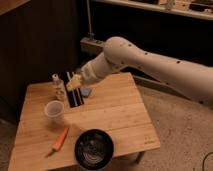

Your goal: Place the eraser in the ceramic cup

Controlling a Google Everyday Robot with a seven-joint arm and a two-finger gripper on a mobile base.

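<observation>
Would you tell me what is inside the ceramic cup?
Nothing shows inside the ceramic cup; its wall hides the bottom. The gripper, up-right of it in view, holds the eraser.

No text, label, brand, number or sign can be read anywhere in this view. The gripper (pixel 75 83) hangs over the far left part of the tabletop (pixel 117 117), closed on the upper end of the eraser (pixel 76 98). The eraser's pale stripe carries no legible marking.
</observation>
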